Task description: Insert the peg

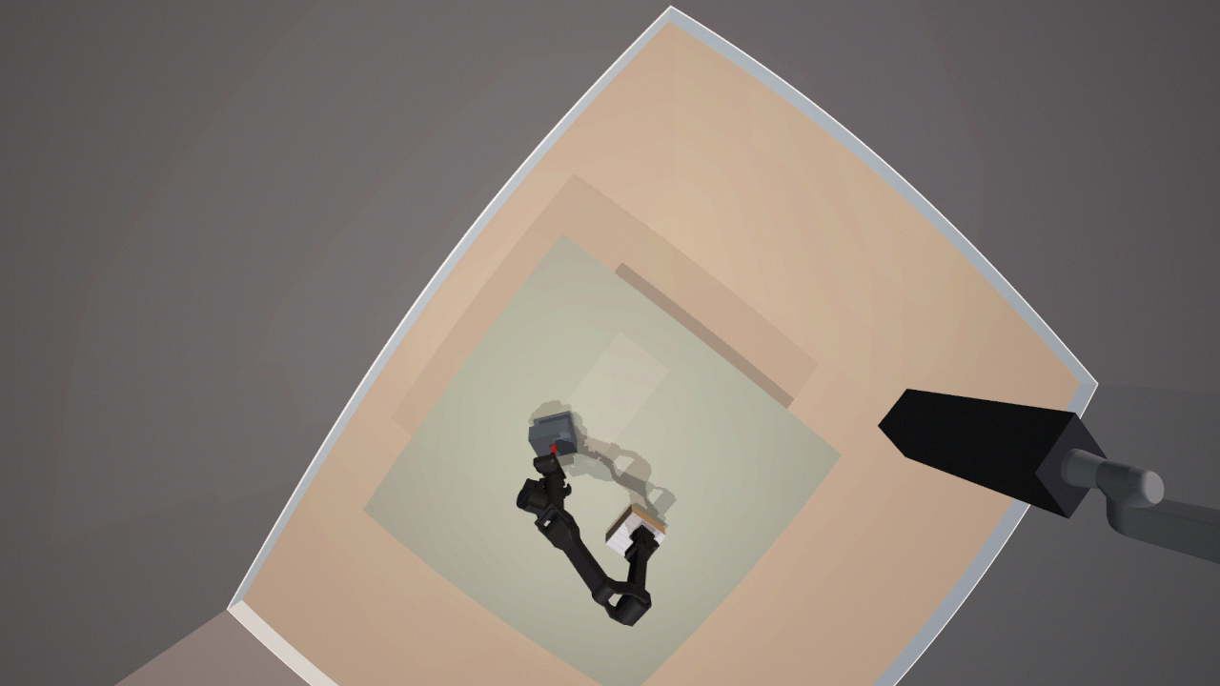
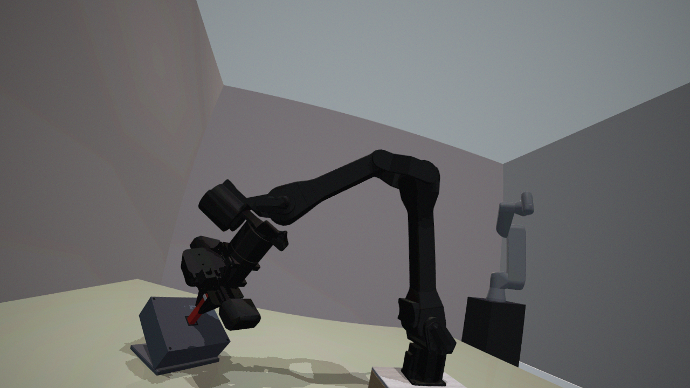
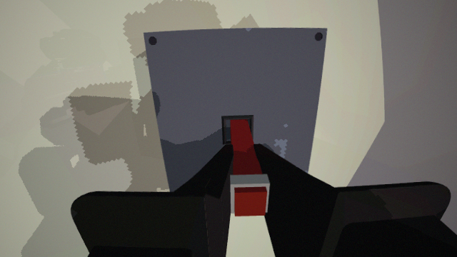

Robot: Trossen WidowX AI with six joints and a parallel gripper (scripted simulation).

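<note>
The red square peg (image 1: 553,449) (image 2: 197,312) (image 3: 244,139) has a pale band near its top. The gripper (image 2: 204,304) (image 3: 243,147) is shut on its upper part, one finger on each side. The peg leans along the arm's slant, its lower end at the square hole (image 3: 226,133) in the sloped blue-grey panel (image 1: 550,434) (image 2: 164,325) (image 3: 235,71). In the wrist view the peg's sides look roughly lined up with the hole's, with a gap showing on the left and a thin one at the top. How deep the tip is cannot be told.
The arm's pale base block (image 1: 622,533) (image 2: 386,374) stands on the pale green table (image 1: 512,341) (image 2: 298,332). The panel rests on a flat foot plate (image 2: 188,365). A grey arm (image 2: 516,255) on a black pedestal (image 1: 981,448) (image 2: 492,327) stands away from the table.
</note>
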